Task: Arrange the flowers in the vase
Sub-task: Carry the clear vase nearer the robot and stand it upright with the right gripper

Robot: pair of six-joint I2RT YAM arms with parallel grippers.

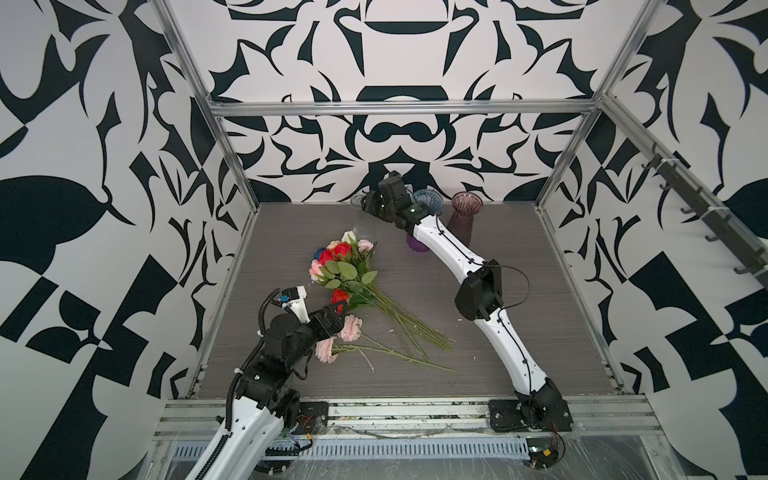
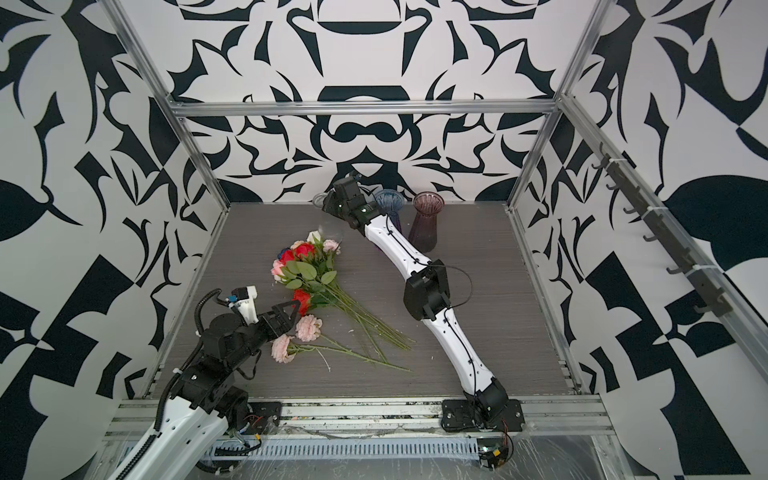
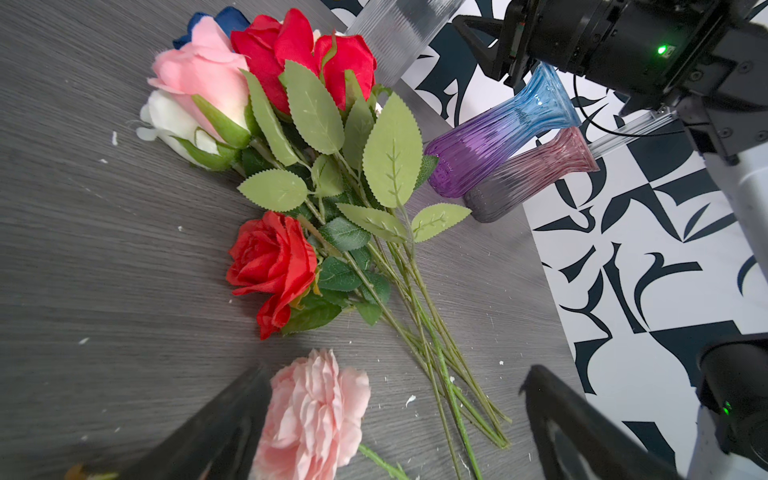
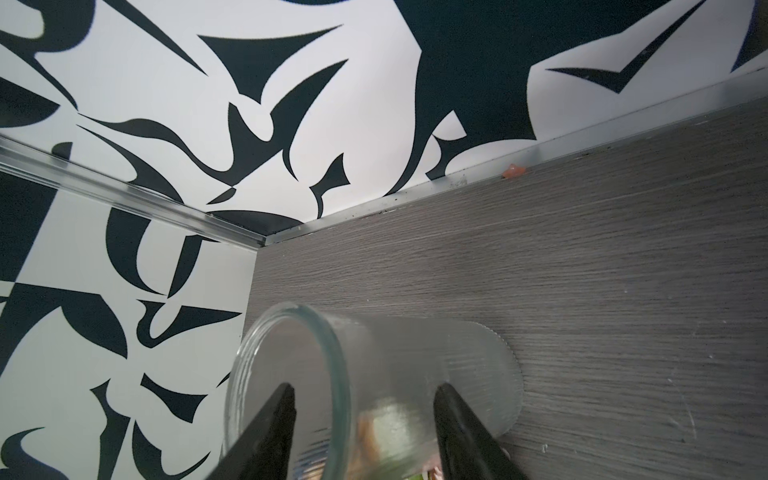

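flowers flat on desk; right claw at clear vase

top views. in both top views the flowers (image 1: 353, 274) (image 2: 309, 270) lie flat in a loose bunch on the grey desk (image 1: 519, 332), left of centre. the blooms point toward the back wall and the stems fan toward the front. two ruffled pale pink blooms (image 1: 351, 327) lie apart from the bunch, nearer the front edge. the left claw (image 1: 340, 318) (image 2: 291, 313) is spread wide just beside one of these blooms and holds nothing. the right arm reaches to the back edge of the desk, where the right claw (image 1: 368, 203) (image 2: 328, 203) sits at a clear vase (image 1: 356, 200). a blue-purple vase (image 1: 429, 198) and a pink-grey vase (image 1: 466, 216) stand upright near it.

left wrist view. the left claw (image 3: 397, 370) shows both fingers far apart. one ruffled bloom lies just beside one finger, and green stems cross the gap. a single red rose (image 3: 272, 266) lies beyond it. further on is the bunch of red, pink, white and blue roses. the two tinted vases stand side by side at the far edge of the desk.

right wrist view. the clear vase (image 4: 395, 353), ribbed, stands on the desk near the back wall. the right claw (image 4: 365, 386) has its fingers partly apart, framing the glass. whether they press on it cannot be told. a small orange scrap (image 4: 514, 170) lies at the foot of the wall.
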